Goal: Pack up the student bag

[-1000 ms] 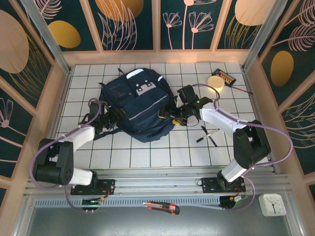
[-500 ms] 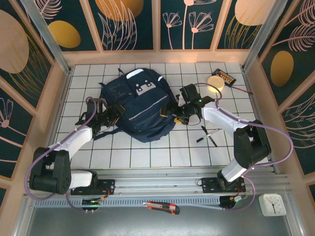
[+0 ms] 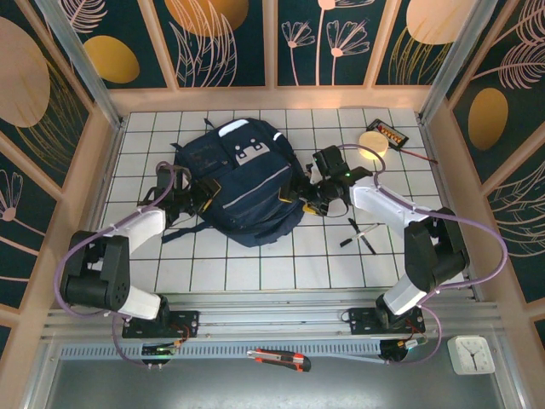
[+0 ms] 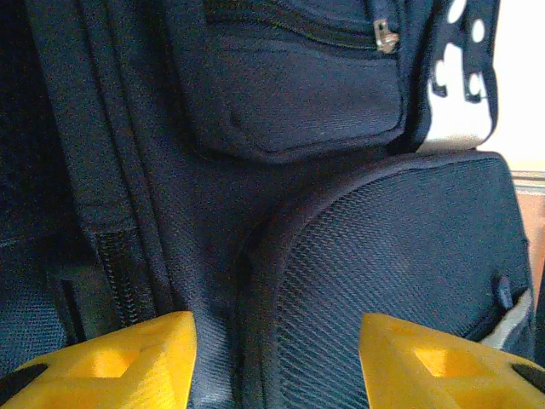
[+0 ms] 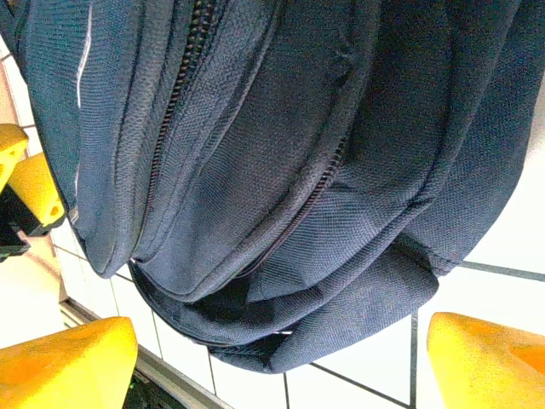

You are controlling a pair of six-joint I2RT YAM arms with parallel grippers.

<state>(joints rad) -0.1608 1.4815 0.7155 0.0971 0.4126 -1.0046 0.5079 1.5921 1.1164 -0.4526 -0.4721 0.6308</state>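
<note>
The bag [image 3: 243, 183] is lying near the counter's [image 3: 255, 273] far edge. The left claw [image 3: 203, 196] and right claw [image 3: 294, 203] are sitting open beside it.

White tiled tabletop [image 3: 255, 273], teal floral walls [image 3: 243, 60] (gold discs [image 3: 111, 58])

Student bag [image 5: 281, 170] lies just ahead of the wide-spread right claw [image 5: 277, 358]
</note>
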